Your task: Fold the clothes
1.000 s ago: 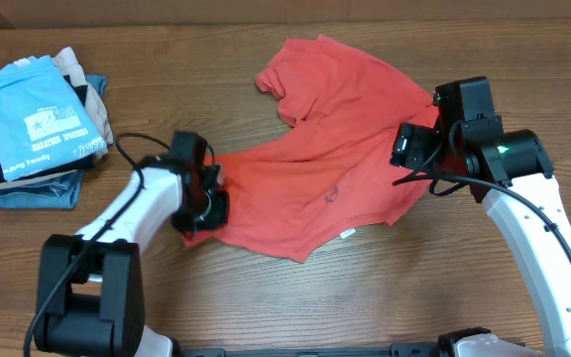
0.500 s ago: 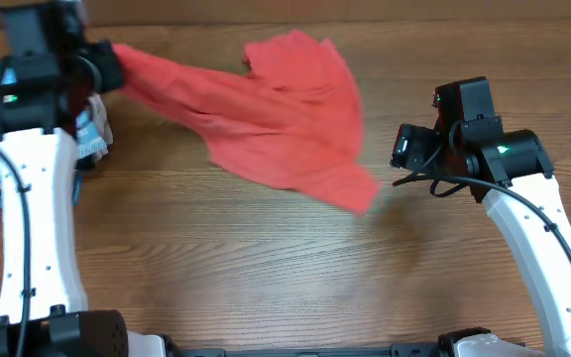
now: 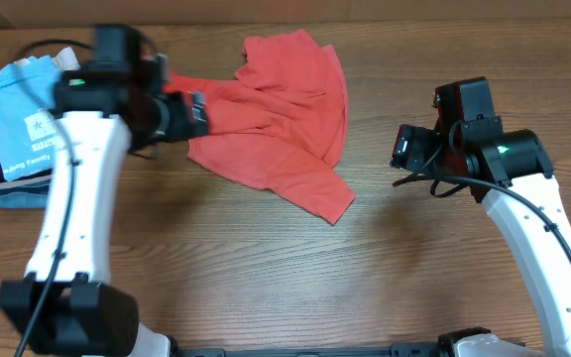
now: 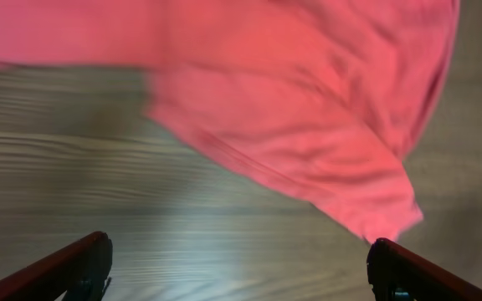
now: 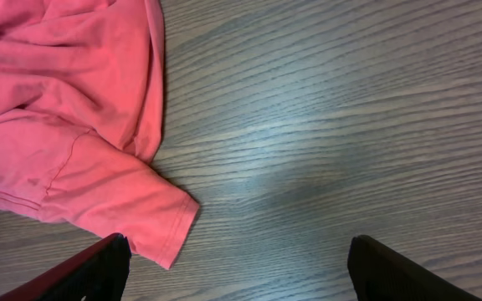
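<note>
Light-blue tee (image 3: pixel 23 119) is sitting on top of a folded stack (image 3: pixel 38 196), just left of the coral-red T-shirt (image 3: pixel 276 129). Left arm (image 3: pixel 64 218) is reaching in from that side. Left gripper (image 3: pixel 194 111) is hovering over the shirt's left part. It's motion-blurred in overhead, so I'm not calling contact from there.

Left wrist cam: I'm seeing both fingers (image 4: pixel 82 261) spread wide, with bare wood between them. Shirt is lying ahead of the tips, not in the jaws. So that one is gaping and gripping nothing.

Shirt itself is lying crumpled and bunched into folds, not flat, with only plain fabric showing. One sleeve (image 5: pixel 141 209) is sticking out from its near-right corner onto the table (image 3: pixel 266 278).

Right gripper (image 3: pixel 404 149) is hanging off the shirt's right side, apart from the cloth. Right wrist cam: its fingers (image 5: pixel 99 263) are standing wide, with only wood grain between them. Sleeve hem is lying just ahead of the left-hand tip. That one is carrying nothing either.
</note>
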Motion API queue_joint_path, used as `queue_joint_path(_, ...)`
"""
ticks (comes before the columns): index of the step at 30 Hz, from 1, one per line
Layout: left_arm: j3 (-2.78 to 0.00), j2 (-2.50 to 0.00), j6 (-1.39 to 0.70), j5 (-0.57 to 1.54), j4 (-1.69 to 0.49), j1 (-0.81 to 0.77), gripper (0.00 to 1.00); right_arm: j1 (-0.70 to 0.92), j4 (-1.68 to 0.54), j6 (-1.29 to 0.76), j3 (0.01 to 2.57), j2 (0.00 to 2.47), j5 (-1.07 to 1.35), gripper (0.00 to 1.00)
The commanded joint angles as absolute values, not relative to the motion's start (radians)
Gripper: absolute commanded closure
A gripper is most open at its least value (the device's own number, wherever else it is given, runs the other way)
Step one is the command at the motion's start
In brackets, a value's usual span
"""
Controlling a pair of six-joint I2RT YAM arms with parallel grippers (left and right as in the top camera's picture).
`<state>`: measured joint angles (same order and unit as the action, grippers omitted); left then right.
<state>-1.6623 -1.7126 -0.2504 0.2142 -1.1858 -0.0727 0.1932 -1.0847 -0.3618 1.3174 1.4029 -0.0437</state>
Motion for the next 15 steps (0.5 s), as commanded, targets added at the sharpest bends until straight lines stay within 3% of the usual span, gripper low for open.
queue_joint_path(1, -1.568, -1.774, -0.342, 0.262, -1.123, -0.194, 0.0, 0.194, -1.084, -0.36, 1.336, 1.397, -0.056, 0.13)
queue_joint_path(15, -1.401, -2.024, -0.727, 0.26, -0.907, -0.456, 0.12, 0.194, -1.097, -0.358, 1.336, 1.397, -0.072, 0.13)
